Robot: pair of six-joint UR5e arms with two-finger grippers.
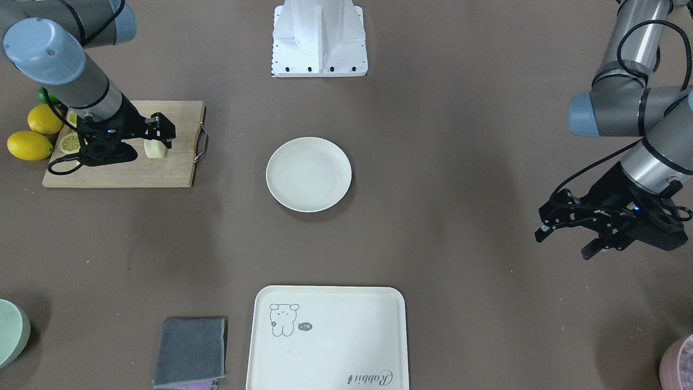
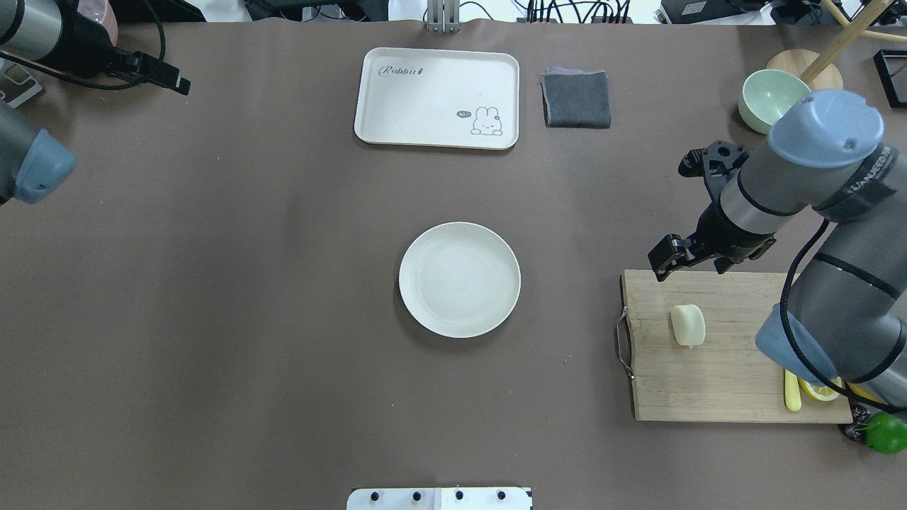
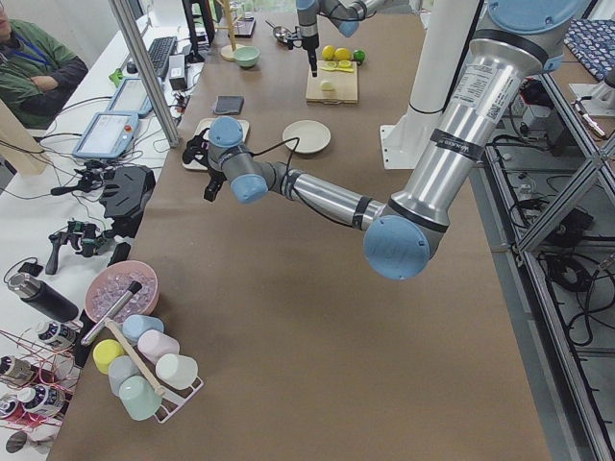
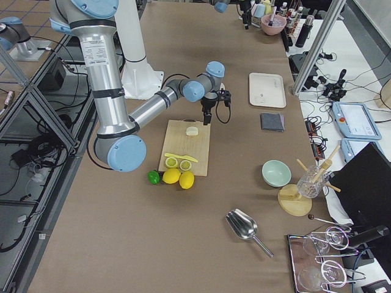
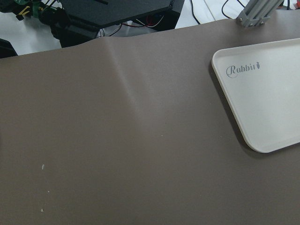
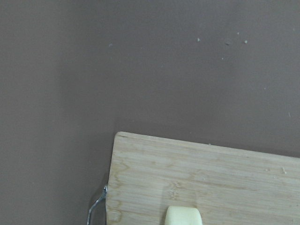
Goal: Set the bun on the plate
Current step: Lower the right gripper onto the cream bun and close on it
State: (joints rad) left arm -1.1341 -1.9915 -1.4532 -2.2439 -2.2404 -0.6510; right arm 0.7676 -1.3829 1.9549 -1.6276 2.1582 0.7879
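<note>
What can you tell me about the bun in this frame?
The bun is a small, smooth, pale cream-yellow lump, a stubby cylinder with rounded edges, looking soft and dough-like. It rests whole on the wooden cutting board, toward its handle end. Only the board touches it; nothing holds it.

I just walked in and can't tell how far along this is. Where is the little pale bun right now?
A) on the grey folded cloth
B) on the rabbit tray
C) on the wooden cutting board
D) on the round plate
C: the bun sits on the wooden cutting board, while the round plate holds nothing.
</note>
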